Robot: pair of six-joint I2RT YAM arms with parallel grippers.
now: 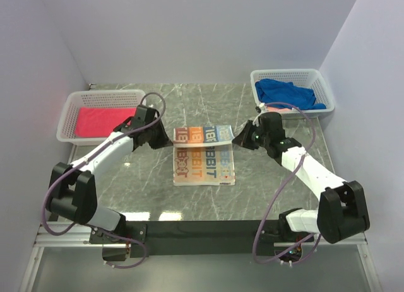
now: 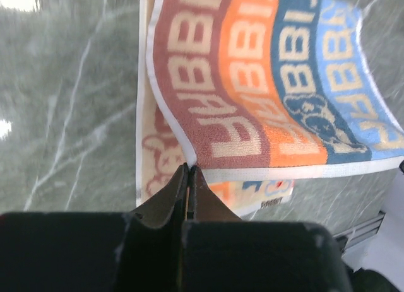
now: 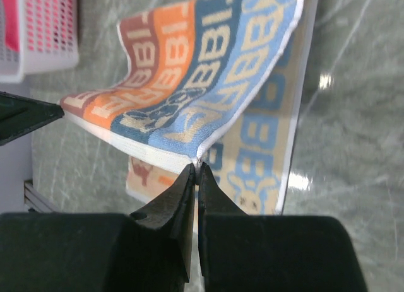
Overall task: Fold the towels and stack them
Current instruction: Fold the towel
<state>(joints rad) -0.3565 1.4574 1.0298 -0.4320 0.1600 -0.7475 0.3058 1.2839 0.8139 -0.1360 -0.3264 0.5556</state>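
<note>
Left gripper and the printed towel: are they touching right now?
Touching. The left wrist view shows the left gripper pinched shut on the white hem at a raised corner of the printed towel, with no gap between tips and cloth.

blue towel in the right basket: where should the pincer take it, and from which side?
Pinch a raised wrinkle on top of the blue towel, coming straight down. It lies crumpled in a heap, so folds stand up, and the basket walls likely block any side approach.
</note>
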